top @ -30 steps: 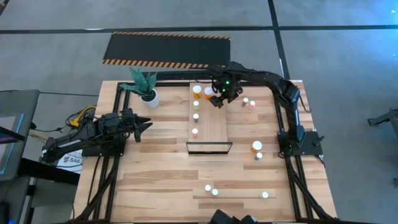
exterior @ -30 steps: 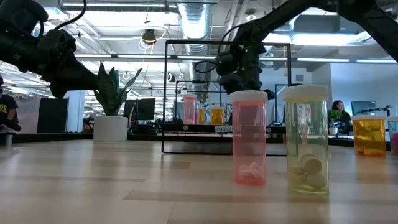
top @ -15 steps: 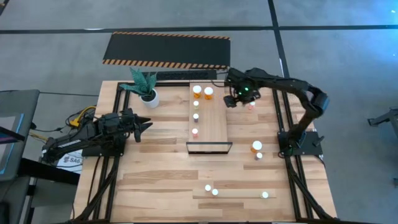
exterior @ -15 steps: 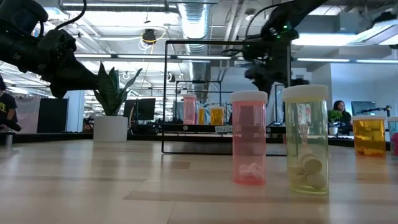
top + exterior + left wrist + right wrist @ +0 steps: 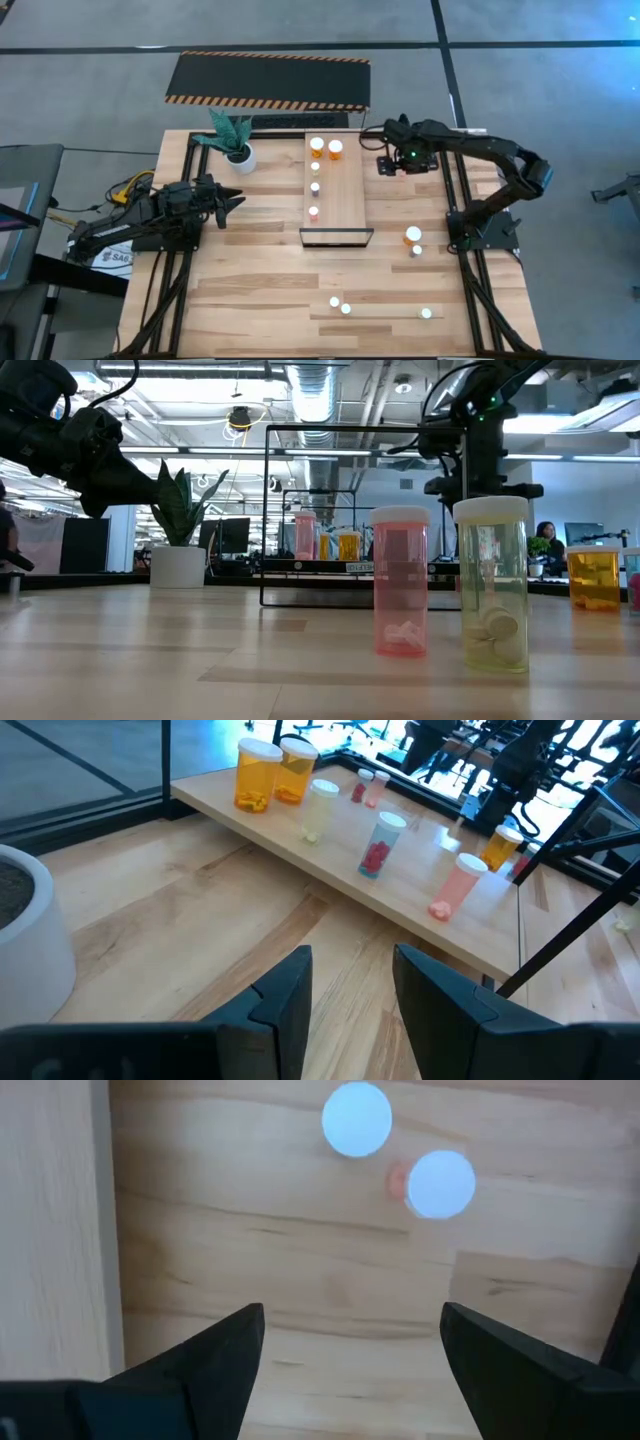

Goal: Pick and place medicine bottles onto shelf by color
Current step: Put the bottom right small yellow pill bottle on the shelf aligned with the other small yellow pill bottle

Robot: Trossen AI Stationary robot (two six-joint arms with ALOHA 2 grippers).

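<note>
Plank worktop (image 5: 250, 270) under both arms. Right claw (image 5: 345, 1345), fingers spread and empty, hangs over two white-capped bottles (image 5: 440, 1183) beside the shelf (image 5: 338, 195). They look light, rigid, slick; best pinched around the body below the cap. Left claw (image 5: 345, 985), partly spread, waits.

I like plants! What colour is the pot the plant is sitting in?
The plant pot is white; the low view shows it best.

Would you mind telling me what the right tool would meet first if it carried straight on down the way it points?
Probably bare tabletop. The right tool points straight down with open fingers, and the two white-capped bottles stand just beyond its line, beside the shelf. Depth is hard to judge.
</note>
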